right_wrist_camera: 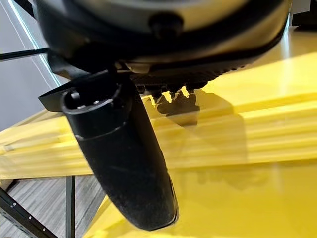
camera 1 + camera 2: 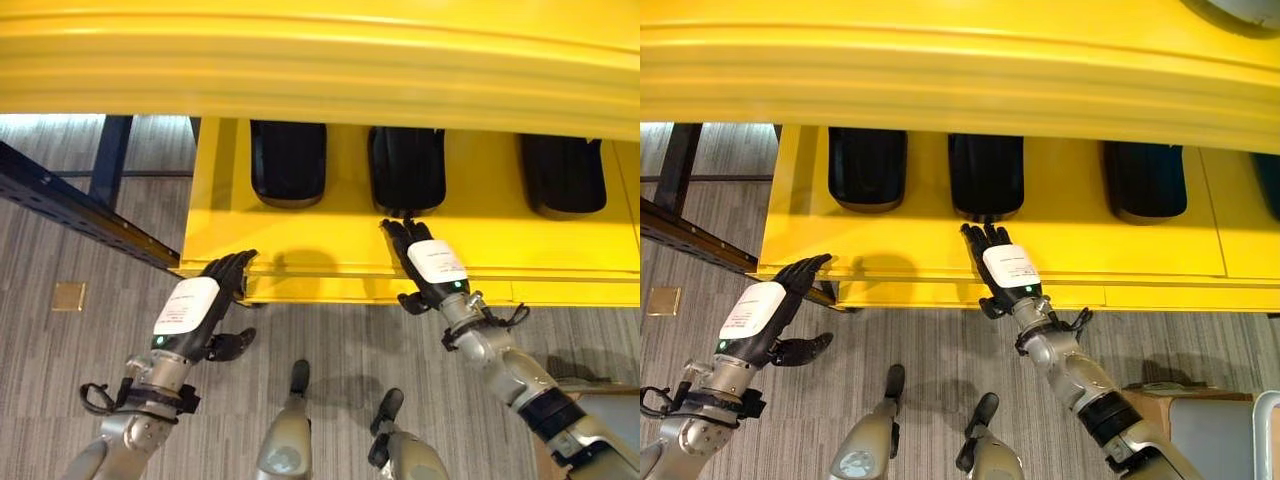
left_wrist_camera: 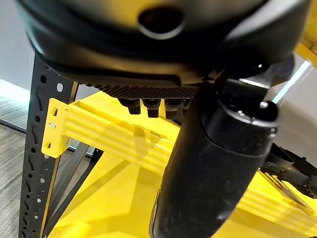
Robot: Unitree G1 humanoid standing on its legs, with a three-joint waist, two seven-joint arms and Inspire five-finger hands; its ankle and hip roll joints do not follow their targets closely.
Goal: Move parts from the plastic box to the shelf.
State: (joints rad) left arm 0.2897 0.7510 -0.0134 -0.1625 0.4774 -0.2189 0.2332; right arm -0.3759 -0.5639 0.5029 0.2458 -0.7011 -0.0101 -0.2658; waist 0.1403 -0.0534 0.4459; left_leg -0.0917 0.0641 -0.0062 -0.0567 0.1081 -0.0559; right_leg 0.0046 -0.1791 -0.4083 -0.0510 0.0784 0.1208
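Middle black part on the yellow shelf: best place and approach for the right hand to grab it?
Grip the near rounded end of the middle black part, probably across its width. Come from the shelf's open front: the right hand is already just short of that end, and the upper beam blocks access from above.

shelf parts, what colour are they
Black parts, on the yellow shelf; clearest in the left eye view.

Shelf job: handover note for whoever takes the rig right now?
Right hand: open, holds nothing, fingers just above the yellow shelf, fingertips at the near end of the middle black part.
Left hand: open, holds nothing, at the shelf's front left corner.
At least four black parts lie on the shelf in a row: left one, right one.
Left to do: cannot tell; where the plastic box stands is unknown.
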